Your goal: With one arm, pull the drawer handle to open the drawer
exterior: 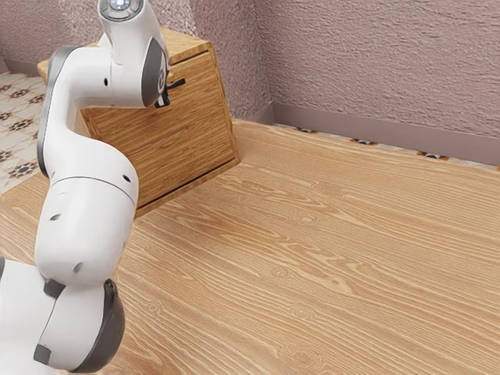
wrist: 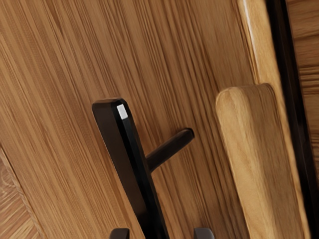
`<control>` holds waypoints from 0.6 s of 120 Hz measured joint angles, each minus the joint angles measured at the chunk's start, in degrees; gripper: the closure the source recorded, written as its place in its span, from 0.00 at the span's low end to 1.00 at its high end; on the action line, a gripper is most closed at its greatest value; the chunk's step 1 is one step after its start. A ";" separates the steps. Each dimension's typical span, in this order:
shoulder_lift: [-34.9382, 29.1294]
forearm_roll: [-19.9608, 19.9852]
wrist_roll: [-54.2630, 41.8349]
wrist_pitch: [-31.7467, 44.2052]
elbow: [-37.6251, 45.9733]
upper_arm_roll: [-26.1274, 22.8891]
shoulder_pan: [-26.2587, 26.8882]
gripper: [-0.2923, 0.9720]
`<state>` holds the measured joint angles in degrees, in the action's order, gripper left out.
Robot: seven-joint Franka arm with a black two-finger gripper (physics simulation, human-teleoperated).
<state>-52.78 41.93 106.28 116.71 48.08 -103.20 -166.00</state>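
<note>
A box-shaped cabinet of golden oak-grained wood [exterior: 183,144] stands at the far corner of the broad wooden desk [exterior: 336,234], close to the rough mauve wall [exterior: 375,55], with patterned floor tiles [exterior: 16,117] beyond it at the exterior view's left. The white, grey-jointed robot arm [exterior: 86,195] rises in front of the cabinet and covers much of its front, so the hand itself is hidden behind the wrist. From behind that wrist a short piece of the slim black bar handle [exterior: 176,81] juts out high on the cabinet face. The wrist view looks straight at the wood-grained drawer front [wrist: 75,99]. The handle crosses it at a slant, one squared end catching a pale glint, and a black round post [wrist: 172,144] joins it to the wood. The bar's other end is cut off by the frame. Just the tips of the two black fingers [wrist: 119,233] show, one on each side of the bar, with bare wood visible between each tip and the bar. So the gripper [wrist: 161,233] stands open around the handle and clamps nothing. Beside the handle lies a paler, round-ended wooden strip [wrist: 254,169], and past it a dark seam [wrist: 285,59]. What the strip belongs to is hard to make out. Whether the drawer is pulled out at all cannot be told.
</note>
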 joint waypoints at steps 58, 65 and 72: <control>0.15 0.48 -0.10 0.08 0.65 0.42 1.96 0.72; 0.26 0.57 -0.10 0.05 1.18 0.62 2.63 0.72; 0.46 0.67 -0.10 -0.05 2.12 0.68 3.31 0.72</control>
<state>-52.32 42.60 106.18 116.66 50.20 -102.52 -162.70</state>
